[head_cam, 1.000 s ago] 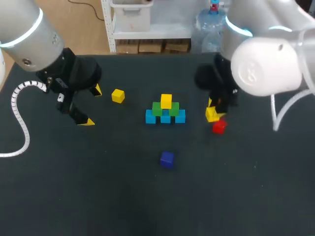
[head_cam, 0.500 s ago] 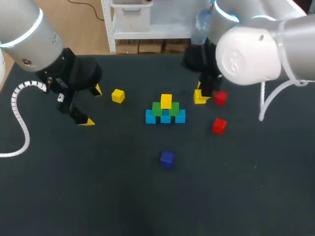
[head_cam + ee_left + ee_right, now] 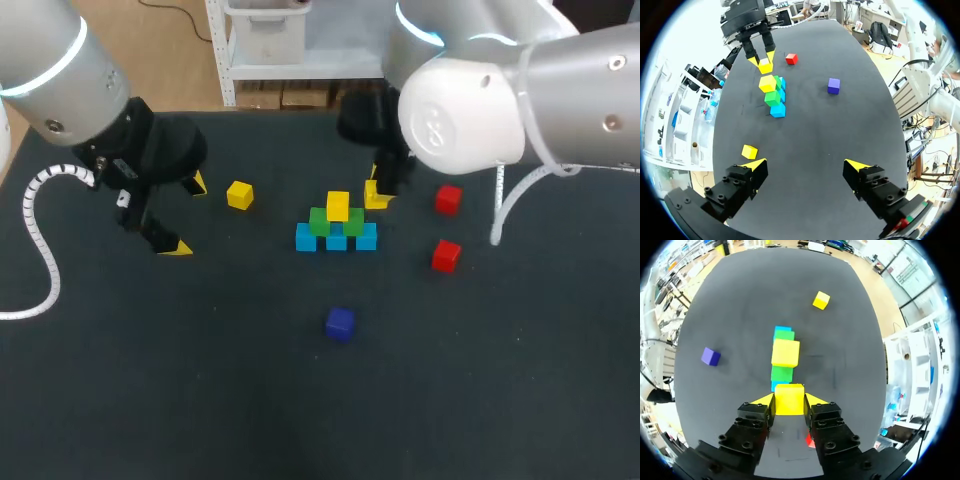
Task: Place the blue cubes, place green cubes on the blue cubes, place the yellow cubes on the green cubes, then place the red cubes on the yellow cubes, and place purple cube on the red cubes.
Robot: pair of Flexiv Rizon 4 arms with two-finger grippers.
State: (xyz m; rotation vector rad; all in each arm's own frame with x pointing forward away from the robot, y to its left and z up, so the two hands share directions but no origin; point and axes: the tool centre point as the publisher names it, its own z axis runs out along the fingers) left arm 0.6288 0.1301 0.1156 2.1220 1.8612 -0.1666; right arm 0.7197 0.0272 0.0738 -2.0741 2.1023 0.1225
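Observation:
A pyramid stands mid-table: three blue cubes (image 3: 336, 240) in a row, two green cubes (image 3: 320, 221) on them, and one yellow cube (image 3: 338, 206) on top. My right gripper (image 3: 377, 195) hangs just right of the pyramid's top, shut on a second yellow cube (image 3: 789, 399). From the right wrist, the pyramid (image 3: 785, 352) lies just ahead of and below the held cube. Two red cubes (image 3: 448, 199) (image 3: 445, 255) sit to the right. A purple cube (image 3: 340, 323) lies nearer the front. My left gripper (image 3: 187, 215) is open at the left, holding nothing.
A loose yellow cube (image 3: 240, 195) lies left of the pyramid, close to my left gripper (image 3: 806, 165) and beside one of its fingers in the left wrist view. Dark tabletop (image 3: 200, 380) spreads wide across the front.
My right arm has carried the yellow cube left from beside the red cubes to the pyramid's right side, uncovering the far red cube. The left arm has not moved.

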